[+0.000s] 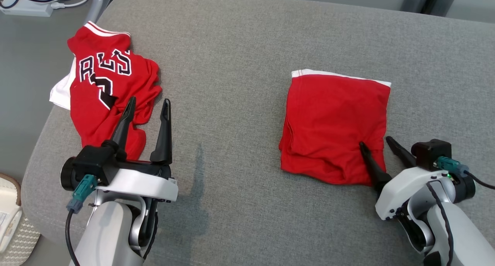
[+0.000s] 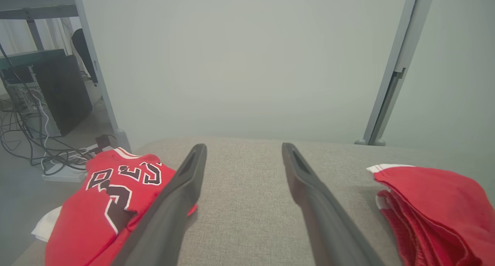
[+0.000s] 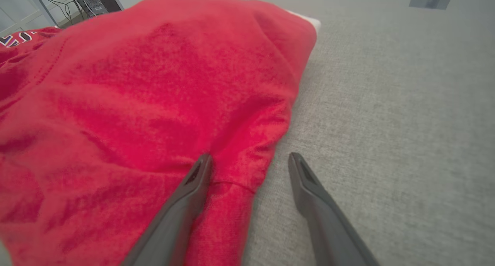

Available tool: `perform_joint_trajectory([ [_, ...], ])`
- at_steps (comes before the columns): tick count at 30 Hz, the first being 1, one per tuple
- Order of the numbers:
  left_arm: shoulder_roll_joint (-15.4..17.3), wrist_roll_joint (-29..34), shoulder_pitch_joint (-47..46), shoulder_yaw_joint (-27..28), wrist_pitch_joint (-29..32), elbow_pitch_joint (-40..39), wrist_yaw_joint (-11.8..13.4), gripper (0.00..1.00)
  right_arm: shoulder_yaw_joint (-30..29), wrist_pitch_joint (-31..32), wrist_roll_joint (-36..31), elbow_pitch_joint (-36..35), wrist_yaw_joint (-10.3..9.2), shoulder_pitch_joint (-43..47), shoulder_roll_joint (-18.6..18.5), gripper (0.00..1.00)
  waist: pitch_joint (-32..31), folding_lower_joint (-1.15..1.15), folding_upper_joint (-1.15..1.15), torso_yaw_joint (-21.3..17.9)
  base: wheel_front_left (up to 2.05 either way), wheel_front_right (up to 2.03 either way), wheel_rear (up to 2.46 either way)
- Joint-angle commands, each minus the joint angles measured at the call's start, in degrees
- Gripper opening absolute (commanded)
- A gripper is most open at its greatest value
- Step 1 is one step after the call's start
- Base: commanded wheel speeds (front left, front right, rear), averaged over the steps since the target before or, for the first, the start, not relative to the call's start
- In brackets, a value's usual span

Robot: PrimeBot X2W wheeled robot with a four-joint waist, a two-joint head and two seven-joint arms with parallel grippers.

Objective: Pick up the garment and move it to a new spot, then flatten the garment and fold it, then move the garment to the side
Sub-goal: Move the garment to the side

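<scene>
Looking along your right claw [image 1: 375,141], you see both dark fingers spread and empty. Its left fingertip touches the near right corner of the folded red garment [image 1: 336,119], a soft knit square with a white far edge, and the other lies just beside it over the grey woven cushion [image 1: 232,84]. Your left claw [image 1: 149,101] is equally released, its left finger over the crumpled red jersey [image 1: 104,92], whose creased lettering is only partly readable.

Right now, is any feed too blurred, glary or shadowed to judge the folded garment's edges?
Head view: even light, no glare, folded garment sharp, faint shadow on the grey cushion beside the left claw. Left wrist view: wide-angle bend, hazy backdrop. Right wrist view: garment near the right claw soft and oversaturated, edges readable.
</scene>
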Motion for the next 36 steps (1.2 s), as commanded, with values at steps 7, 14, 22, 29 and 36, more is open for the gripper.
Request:
perform_joint_trajectory([
  [7, -0.07, 1.67, -1.55, 1.05, -0.14, -0.58, -1.01, 1.0, 3.84, -0.68, 2.57, 5.18, -0.04, -2.66, -0.52, 0.0, 0.04, 0.0, 0.0, -1.01, 0.0, 0.0, 0.0],
  [14, -0.29, 2.33, -0.97, 1.81, -0.11, -1.2, -1.6, 1.0, 7.07, -2.32, 3.1, 4.87, -0.08, -3.95, -2.3, 0.0, -0.69, 0.0, 0.0, -4.07, 0.0, 0.0, 0.0],
  [22, 1.0, 3.62, -0.77, 1.37, -0.1, -3.55, -2.31, 1.0, 9.32, -3.06, 2.63, 0.6, -0.05, -1.92, -5.33, 0.0, 0.34, 0.0, 0.0, -14.46, 0.0, 0.0, 0.0],
  [29, 3.02, 4.86, -1.88, 0.54, 2.01, -7.71, -2.51, 1.0, 10.23, -4.15, 2.84, -1.06, -0.04, -1.86, -6.89, 0.0, 2.71, 0.0, 0.0, -24.59, 0.0, 0.0, 0.0],
  [36, 4.75, 6.04, -2.48, -0.67, 5.62, -12.82, -2.64, 1.0, 11.91, -6.62, 3.03, 0.38, -0.04, -5.43, -9.32, 0.0, 5.79, 0.0, 0.0, -32.24, 0.0, 0.0, 0.0],
])
